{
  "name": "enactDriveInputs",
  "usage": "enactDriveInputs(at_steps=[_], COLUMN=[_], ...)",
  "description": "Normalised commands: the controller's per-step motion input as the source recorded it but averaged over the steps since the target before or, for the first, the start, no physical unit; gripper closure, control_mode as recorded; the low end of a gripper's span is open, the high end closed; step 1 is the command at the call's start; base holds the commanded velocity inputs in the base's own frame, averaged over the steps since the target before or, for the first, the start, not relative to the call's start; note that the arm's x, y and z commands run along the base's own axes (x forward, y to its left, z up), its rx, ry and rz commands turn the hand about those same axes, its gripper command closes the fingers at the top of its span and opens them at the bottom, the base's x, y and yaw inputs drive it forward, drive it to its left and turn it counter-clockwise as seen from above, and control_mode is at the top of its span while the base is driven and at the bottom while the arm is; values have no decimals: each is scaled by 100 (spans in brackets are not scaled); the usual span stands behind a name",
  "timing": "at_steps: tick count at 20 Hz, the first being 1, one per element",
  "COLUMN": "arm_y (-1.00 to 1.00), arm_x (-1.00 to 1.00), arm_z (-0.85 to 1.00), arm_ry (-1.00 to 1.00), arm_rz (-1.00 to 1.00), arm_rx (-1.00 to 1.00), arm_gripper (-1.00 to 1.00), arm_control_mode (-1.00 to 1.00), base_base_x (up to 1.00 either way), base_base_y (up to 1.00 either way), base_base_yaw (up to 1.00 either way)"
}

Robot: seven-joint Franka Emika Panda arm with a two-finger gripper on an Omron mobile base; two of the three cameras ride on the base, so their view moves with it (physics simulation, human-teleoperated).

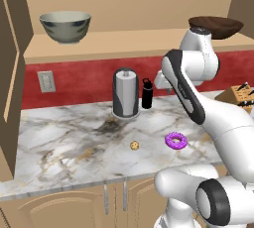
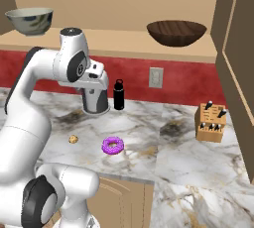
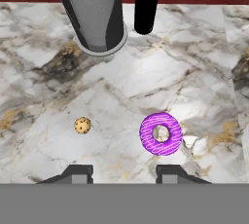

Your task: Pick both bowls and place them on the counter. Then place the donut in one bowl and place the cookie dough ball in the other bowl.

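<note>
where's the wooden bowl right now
The wooden bowl sits up on the shelf above the counter, at the shelf's right end in the right base view, far from the grey-green bowl at the left end.

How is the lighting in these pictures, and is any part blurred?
Hand view: sharp, with even light; the donut casts only a faint shadow on the counter. Left base view: the near arm looks a little soft. Right base view: flat light, no glare.

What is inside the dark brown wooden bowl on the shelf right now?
Nothing can be seen in the wooden bowl; both base views look at it from slightly above its rim, and the part of its inside that shows is bare. The donut and the cookie dough ball lie on the counter.
</note>
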Motion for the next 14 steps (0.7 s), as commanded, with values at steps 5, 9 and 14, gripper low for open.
enactDriveInputs(at_steps=[5,9,14], arm_y=[1,10,18], arm_x=[-9,-20,-23], arm_z=[0,16,33], arm_ry=[-5,-4,0], arm_rz=[0,0,-1], arm_rx=[1,15,22], arm_gripper=[-100,-100,-100], arm_control_mode=[-100,-100,-100], base_base_x=[0,0,0], base_base_y=[0,0,0], base_base_yaw=[0,0,0])
